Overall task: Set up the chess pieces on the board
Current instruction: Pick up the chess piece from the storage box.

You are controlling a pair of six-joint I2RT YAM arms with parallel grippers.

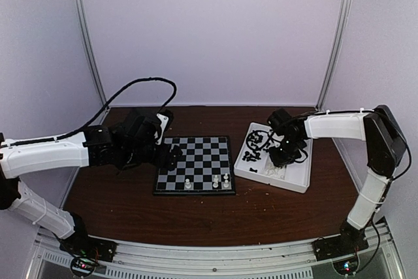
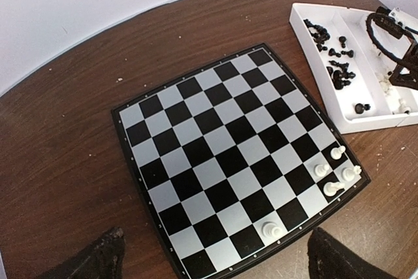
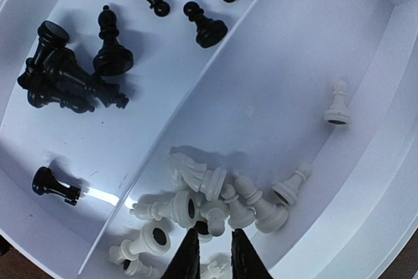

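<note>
Barely begun: five white chess pieces [image 2: 337, 153] are counted on the board [image 2: 215, 142], mostly clustered at its front right corner; all other squares are bare. The left gripper is spread wide with nothing held, the board lying just ahead of it. The remaining pieces are kept in the tray [image 3: 307, 37]: black ones left of the right gripper [image 3: 213, 236], white ones heaped at its tips. Its fingers are drawn narrow; whether a piece is pinched cannot be told. Some piece types are readable.
</note>
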